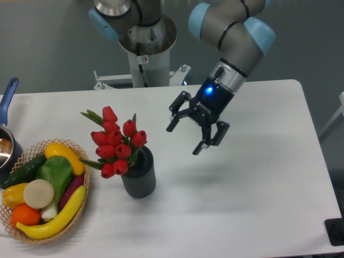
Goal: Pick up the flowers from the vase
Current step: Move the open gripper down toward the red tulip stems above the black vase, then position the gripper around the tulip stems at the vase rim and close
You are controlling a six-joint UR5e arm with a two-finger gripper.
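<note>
The flowers [115, 142], a bunch of red tulip buds with green leaves, stand upright in the vase [139, 174], a small dark grey ribbed cylinder left of the table's middle. My gripper [184, 140] hangs above the table to the right of the flowers, a hand's width away and touching nothing. Its black fingers are spread open with nothing between them, and a blue light glows on its wrist.
A wicker basket [81, 201] of colourful vegetables sits at the front left, close beside the vase. A blue-handled pot [6, 142] is at the left edge. The robot base [145, 51] stands behind the table.
</note>
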